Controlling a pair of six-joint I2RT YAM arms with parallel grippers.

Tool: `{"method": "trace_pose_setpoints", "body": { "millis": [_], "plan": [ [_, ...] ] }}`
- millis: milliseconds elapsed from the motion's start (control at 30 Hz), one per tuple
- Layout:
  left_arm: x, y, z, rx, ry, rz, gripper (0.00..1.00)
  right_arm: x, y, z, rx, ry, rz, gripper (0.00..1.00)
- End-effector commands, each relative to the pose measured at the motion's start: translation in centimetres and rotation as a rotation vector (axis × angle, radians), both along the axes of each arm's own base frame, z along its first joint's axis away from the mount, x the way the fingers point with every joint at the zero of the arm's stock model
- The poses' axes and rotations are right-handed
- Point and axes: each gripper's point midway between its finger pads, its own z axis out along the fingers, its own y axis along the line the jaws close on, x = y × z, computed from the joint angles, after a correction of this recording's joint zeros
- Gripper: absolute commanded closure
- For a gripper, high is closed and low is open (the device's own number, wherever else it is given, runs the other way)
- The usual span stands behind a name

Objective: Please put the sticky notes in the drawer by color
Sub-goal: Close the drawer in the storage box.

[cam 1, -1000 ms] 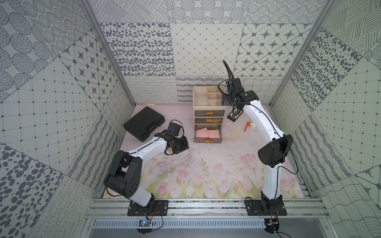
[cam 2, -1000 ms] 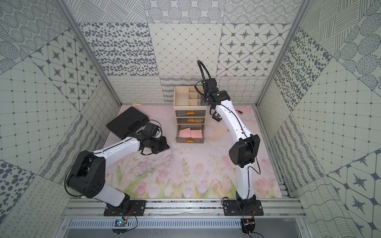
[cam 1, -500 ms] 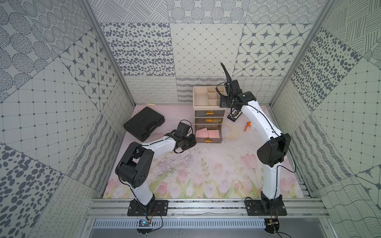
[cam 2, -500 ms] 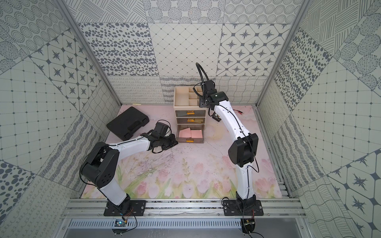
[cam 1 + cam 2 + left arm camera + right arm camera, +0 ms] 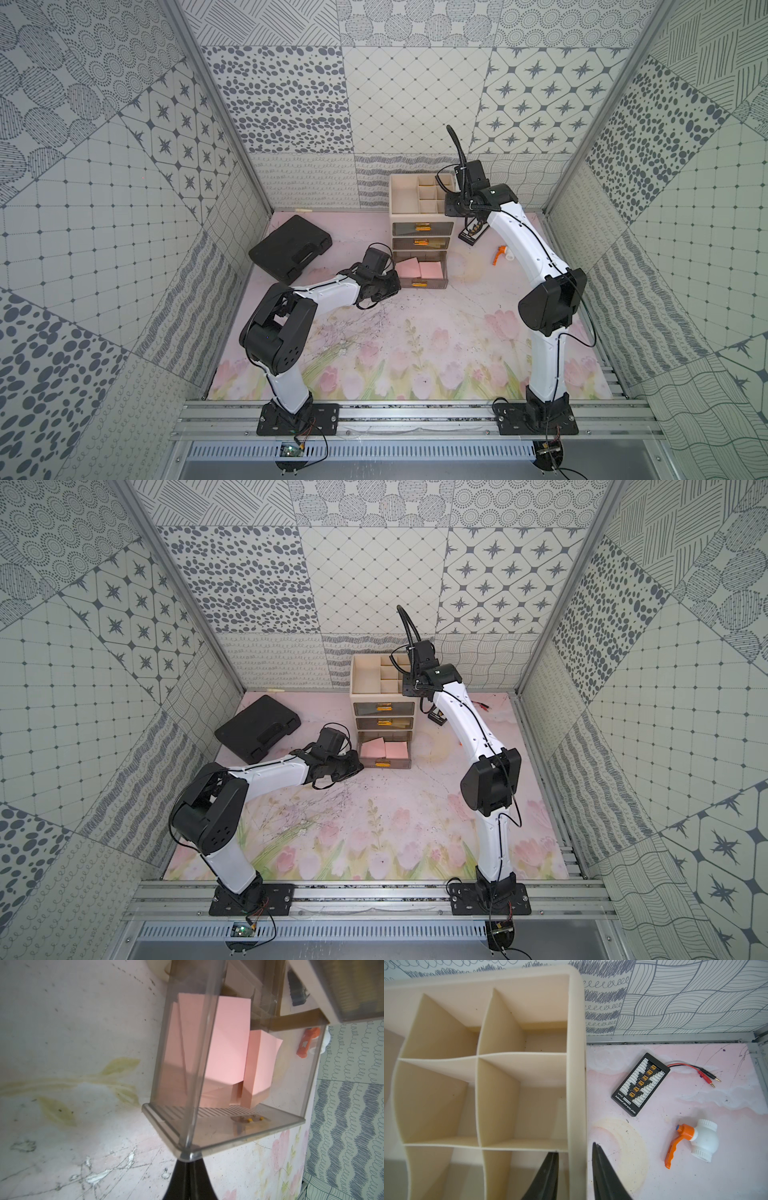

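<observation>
Advancing | left hand (image 5: 188, 1164), tips together, now at bottom drawer (image 5: 239, 1132) corner | right hand (image 5: 575, 1149) narrowed astride chest (image 5: 577, 1043) wall, clamp unclear

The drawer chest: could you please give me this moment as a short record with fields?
chest: cream, three drawers, divided tray on top
bottom drawer: pulled out, pink notes inside
upper drawers: closed
left gripper: shut, tip at the bottom drawer's front corner
right gripper: jaws astride the tray's side wall; grip unclear
</observation>
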Motion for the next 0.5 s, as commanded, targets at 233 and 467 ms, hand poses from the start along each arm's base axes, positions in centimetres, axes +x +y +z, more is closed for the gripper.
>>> {"method": "trace_pose_setpoints", "body": {
  "millis": [233, 467],
  "plan": [
    [1.2, -1.7, 0.6, 0.004, -0.119, -0.072, 1.0, -0.1, 0.6, -1.4, 0.04, 0.091, 0.035, 0.98],
    [2.4, -2.6, 0.2, 0.012, -0.166, -0.092, 1.0, -0.9, 0.2, -0.3, 0.034, 0.096, 0.035, 1.0]
  ]
}}
